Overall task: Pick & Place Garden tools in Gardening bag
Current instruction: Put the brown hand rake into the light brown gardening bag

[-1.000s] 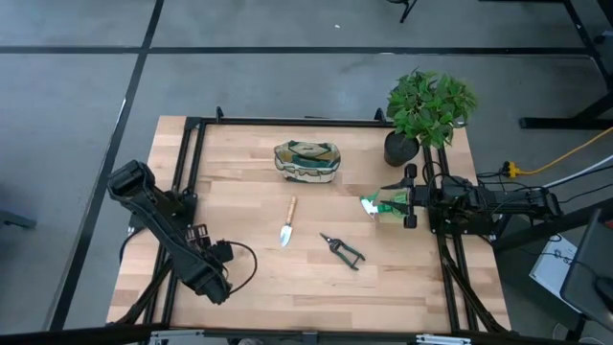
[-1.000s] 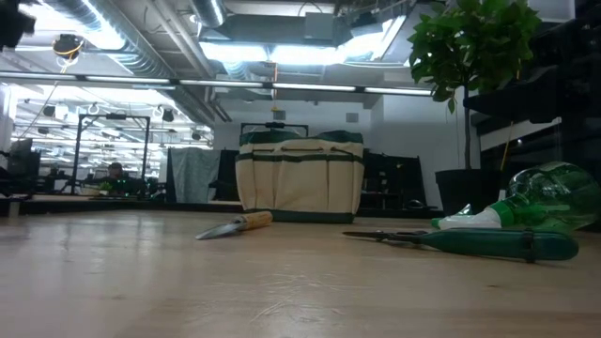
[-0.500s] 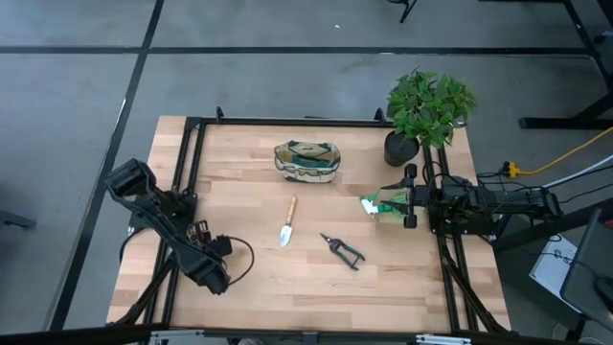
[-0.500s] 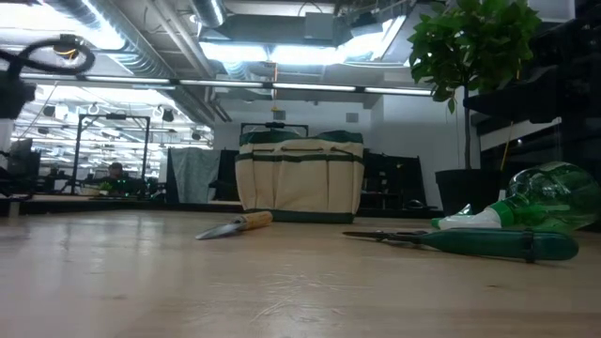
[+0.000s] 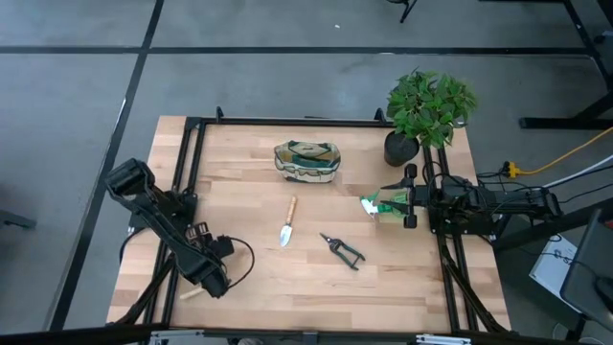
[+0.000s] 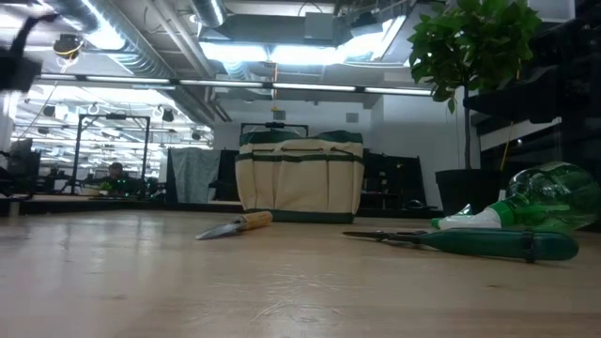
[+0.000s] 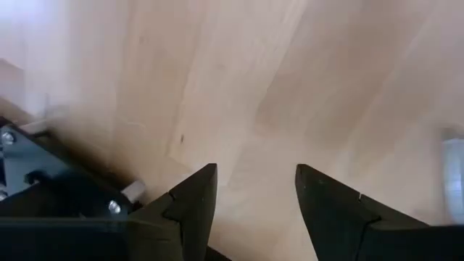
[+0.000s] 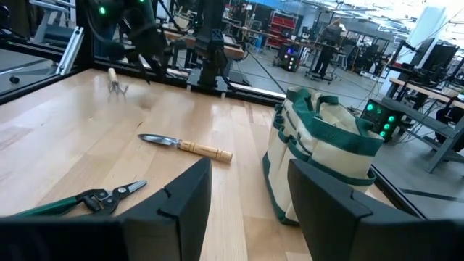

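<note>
The cream-and-green gardening bag stands on its base at the far middle of the table. The wooden-handled trowel and the green-handled pruning shears lie flat mid-table. The green-and-white spray bottle lies on the table just in front of my right gripper, which is open with nothing between its fingers. The little rake lies at the near left beside my left gripper, which is open over bare wood.
A potted green plant in a black pot stands at the far right corner. A black metal frame runs around the table. Bare wood lies between the tools and the near edge.
My left gripper has come down a little near the near-left corner, and a pale wooden piece now shows beside it. The tools, the bag and my right arm have kept still.
</note>
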